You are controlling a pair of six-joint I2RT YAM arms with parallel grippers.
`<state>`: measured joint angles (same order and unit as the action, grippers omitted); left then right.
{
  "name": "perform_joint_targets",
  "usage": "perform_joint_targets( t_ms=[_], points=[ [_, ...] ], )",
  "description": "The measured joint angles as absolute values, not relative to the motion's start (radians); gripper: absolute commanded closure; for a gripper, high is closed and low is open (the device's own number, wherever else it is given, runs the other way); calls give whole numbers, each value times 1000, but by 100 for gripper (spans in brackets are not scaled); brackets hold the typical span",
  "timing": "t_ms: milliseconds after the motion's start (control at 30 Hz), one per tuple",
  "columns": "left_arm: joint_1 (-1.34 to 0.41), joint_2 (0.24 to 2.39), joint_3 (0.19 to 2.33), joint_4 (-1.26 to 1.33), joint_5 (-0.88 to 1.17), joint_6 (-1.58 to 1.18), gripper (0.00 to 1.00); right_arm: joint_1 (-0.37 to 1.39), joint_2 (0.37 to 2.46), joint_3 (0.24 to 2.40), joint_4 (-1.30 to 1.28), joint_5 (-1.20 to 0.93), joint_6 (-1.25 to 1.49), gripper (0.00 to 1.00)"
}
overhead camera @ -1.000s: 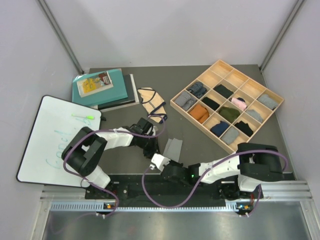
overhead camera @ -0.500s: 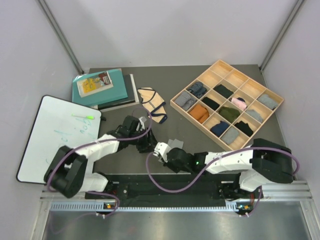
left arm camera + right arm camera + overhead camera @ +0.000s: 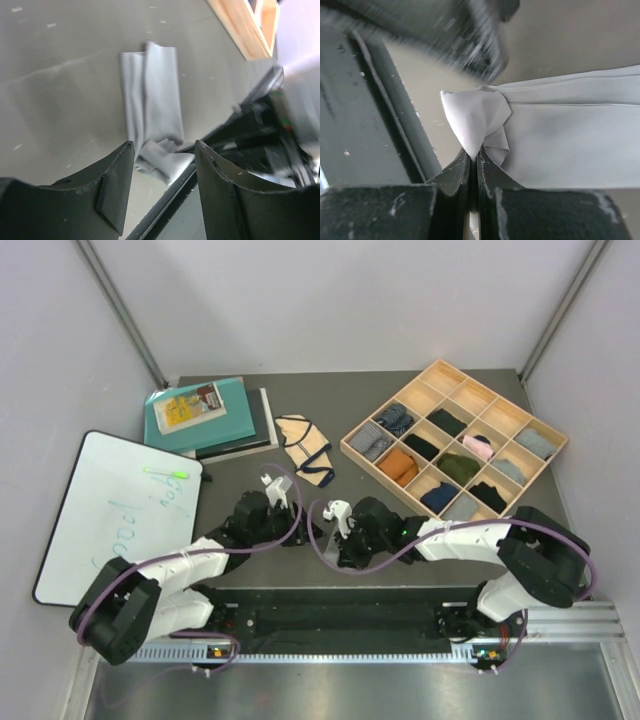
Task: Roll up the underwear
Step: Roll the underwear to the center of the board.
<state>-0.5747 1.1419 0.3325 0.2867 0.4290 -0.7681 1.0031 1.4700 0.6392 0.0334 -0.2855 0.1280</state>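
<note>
Release shows at the left claw (image 3: pixel 164 150), pressed together a second ago and now spread above the grey underwear (image 3: pixel 152 100). That leaves only the right claw (image 3: pixel 474 152) pinching its crumpled corner, so rolling has barely begun. Folded into a strip, it lies near the desk's (image 3: pixel 60 75) front edge, its long axis running 12 to 6 o'clock in the left wrist view, bunched end at 6.

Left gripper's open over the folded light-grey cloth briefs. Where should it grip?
Probably the crumpled near end of the folded light-grey cloth briefs, at the corner away from the right gripper. Bring the left gripper straight down: the rest lies flat on the table.
</note>
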Motion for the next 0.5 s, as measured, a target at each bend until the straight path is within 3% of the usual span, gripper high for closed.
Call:
perform_joint_targets(
  t_ms=[500],
  points=[
    [-644, 1201, 265, 479, 452, -670, 43, 828, 1624, 698, 23, -556, 169, 100]
  ],
)
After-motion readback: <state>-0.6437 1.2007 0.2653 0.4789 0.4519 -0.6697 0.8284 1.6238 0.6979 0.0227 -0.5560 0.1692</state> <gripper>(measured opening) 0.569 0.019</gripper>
